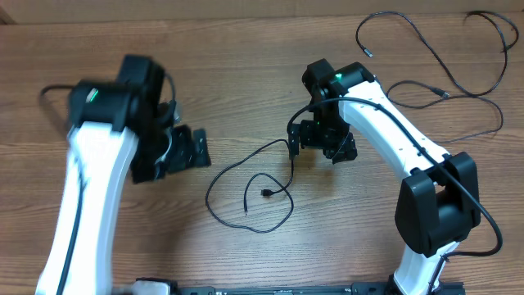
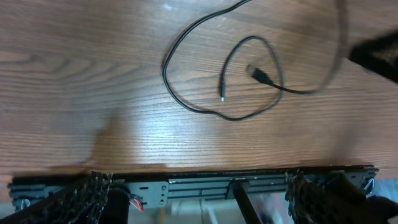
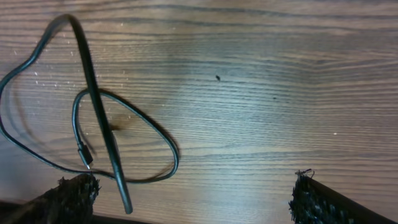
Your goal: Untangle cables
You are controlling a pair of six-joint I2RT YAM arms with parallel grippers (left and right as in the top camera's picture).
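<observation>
Cables point(image 1: 207, 192): loose loop at 7 o'clock of right gripper point(image 3: 191, 180); I see its pincer apart, left gripper point(image 2: 196, 180) apart too.

Looks like a robotics lab bench to me, not somebody's home desk: it's a plain wood-grain table point(image 1: 246, 57) with a black metal rail point(image 2: 186, 186) running along its near edge. Two white-and-black robot arms come up from that edge, the left arm point(image 1: 82, 188) and the right arm point(image 1: 393, 131), both reaching in over the tabletop. Lying loose on the table are thin black cables point(image 1: 250, 192), one looped near its middle and more toward its far right corner.
</observation>
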